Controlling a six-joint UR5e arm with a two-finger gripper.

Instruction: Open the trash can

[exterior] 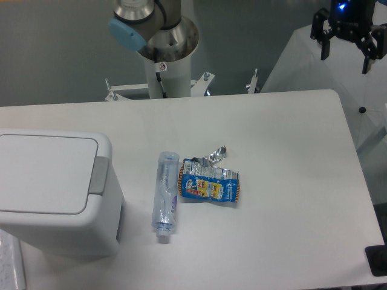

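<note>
The trash can [57, 193] is a big boxy white bin at the table's left front, its flat white lid [45, 174] lying shut and its grey push tab [99, 175] on the right side of the lid. My gripper [346, 51] hangs at the top right, beyond the table's far right corner and far from the bin. Its black fingers [326, 42] are spread apart with nothing between them.
A clear plastic bottle [165, 194] lies on the table right of the bin. A torn blue snack wrapper [210, 183] lies beside the bottle. The arm's base column [167, 57] stands behind the table's far edge.
</note>
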